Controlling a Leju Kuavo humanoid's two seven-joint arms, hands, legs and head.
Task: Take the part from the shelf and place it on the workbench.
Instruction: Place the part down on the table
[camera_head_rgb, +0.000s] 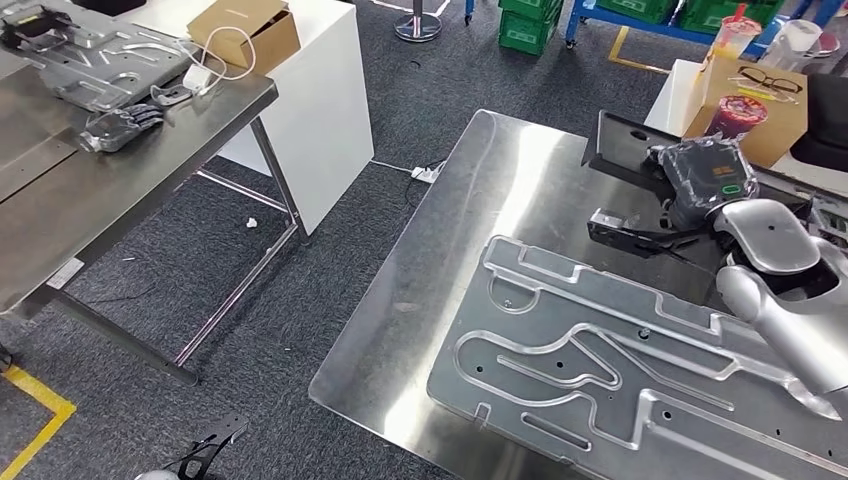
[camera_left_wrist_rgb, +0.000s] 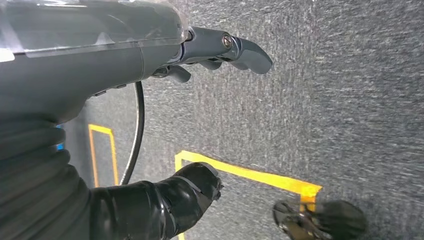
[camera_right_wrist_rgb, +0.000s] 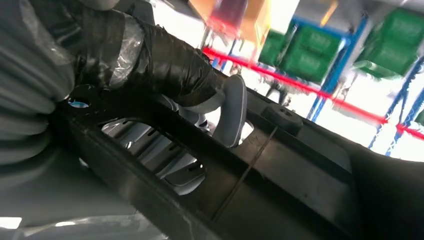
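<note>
From the head view we see our right hand, wrapped in black film with a small green light on its back, out at about two o'clock over the far edge of the shiny steel workbench. It grips the black plastic part, a long angular frame with open windows in it. In the right wrist view our thumb and a pale grey fingertip close around one rail of that black frame, so the hand is clamped on it. The part appears to rest on or just above the bench top near its far right corner; we cannot tell whether it touches the surface.

Just nearer us on the same bench, at about four o'clock, lies a large silver machined aluminium plate with curved grooves and slots cut into it.

At ten o'clock stands a second steel table carrying another grooved metal plate, with a brown cardboard box beside it on a white cabinet. At one o'clock a dark red drink cup stands in front of a cardboard box that holds a pair of glasses.

Our left hand hangs over dark grey carpet marked with yellow tape; its fingers and thumb are apart, holding nothing.
</note>
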